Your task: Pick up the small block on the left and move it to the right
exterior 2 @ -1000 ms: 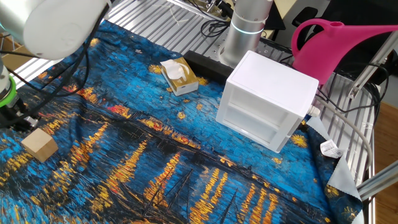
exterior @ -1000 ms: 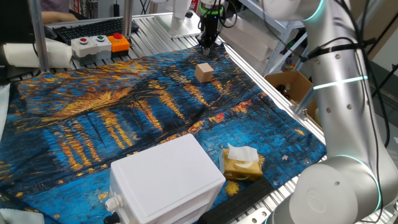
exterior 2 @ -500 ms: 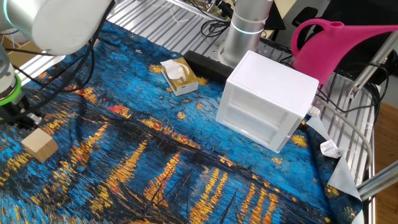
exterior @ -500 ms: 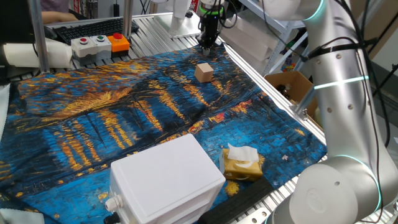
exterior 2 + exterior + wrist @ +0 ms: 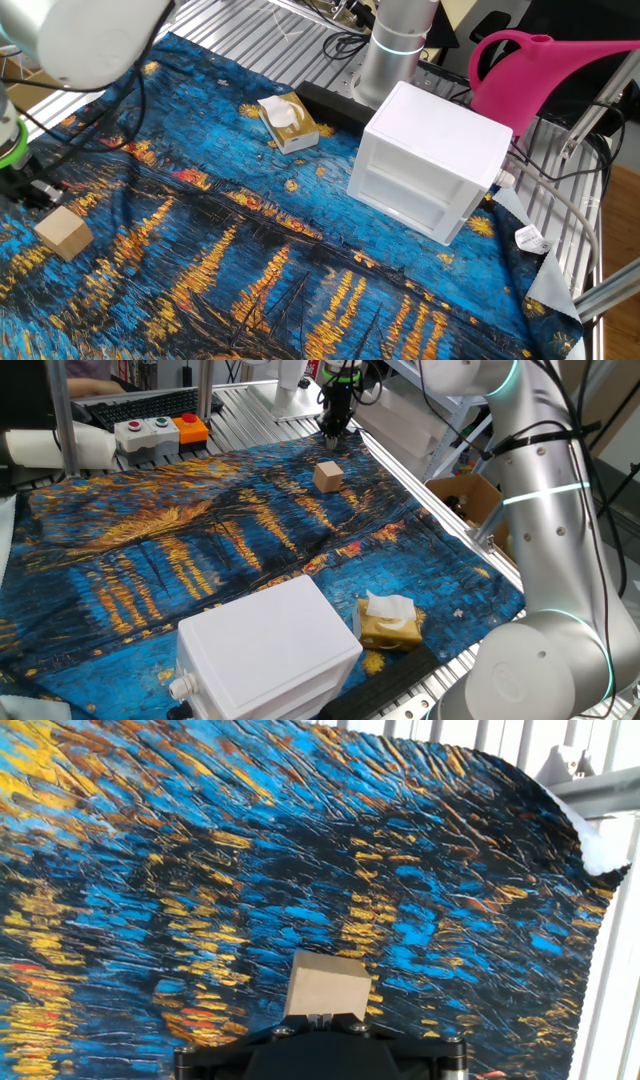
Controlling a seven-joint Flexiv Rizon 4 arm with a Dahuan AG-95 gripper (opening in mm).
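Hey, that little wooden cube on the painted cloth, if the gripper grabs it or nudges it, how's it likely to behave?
The small block looks like solid plain wood, so probably stiff and fairly light. Its flat faces and square edges suggest it will slide, not roll, and sit steady. The cloth under it is wrinkled, so a push may drag or bunch the fabric.
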